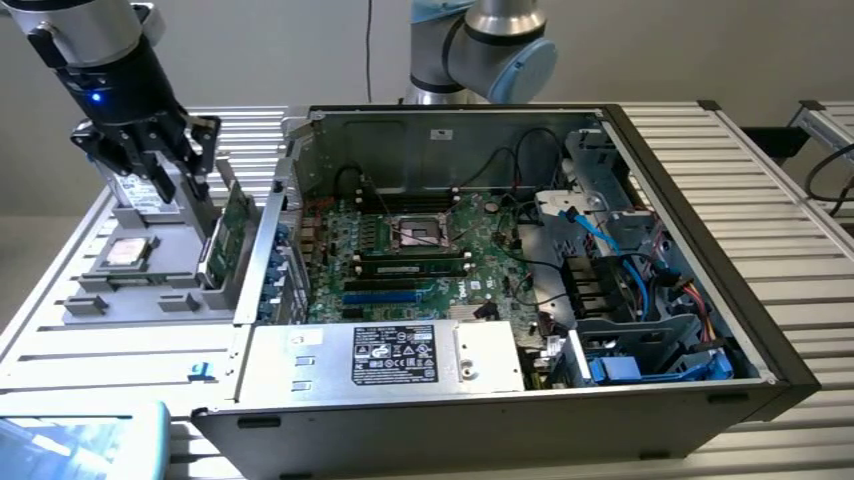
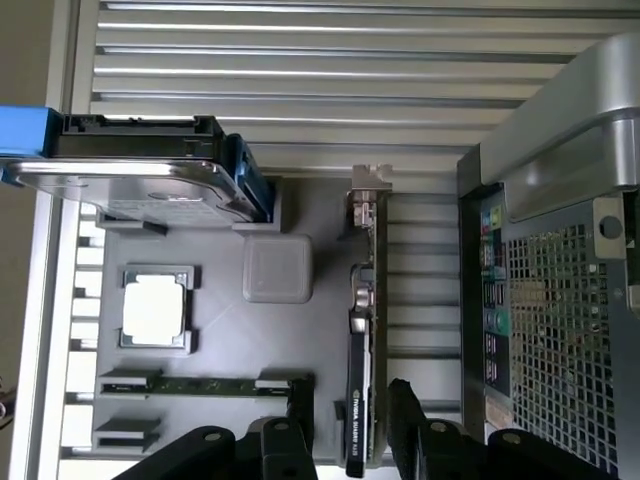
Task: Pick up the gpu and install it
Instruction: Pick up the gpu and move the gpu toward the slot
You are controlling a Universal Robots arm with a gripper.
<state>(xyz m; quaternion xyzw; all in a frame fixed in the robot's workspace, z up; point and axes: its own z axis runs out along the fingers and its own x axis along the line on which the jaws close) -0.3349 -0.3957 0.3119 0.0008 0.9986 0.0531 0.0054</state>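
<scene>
Fingers (image 2: 290,432) of my gripper (image 2: 348,432) sit closest to the lens, spread wide with nothing pinched. The gpu (image 2: 363,330) stands on edge in its slot of the grey holder tray (image 2: 225,265), and its upper edge lines up with the gap between them. From outside, I hang over that tray at the exterior view's upper left, beside the open computer case (image 1: 441,125). I judge the step in hand to be the approach for the grasp. Doing it well means keeping the card centred in the gap, coming down square to its faces, and closing on board and cooler together, clear of the silver bracket (image 2: 370,180). The hard drive (image 2: 140,185) and memory stick (image 2: 205,385) lie well aside, so they should not interfere.
</scene>
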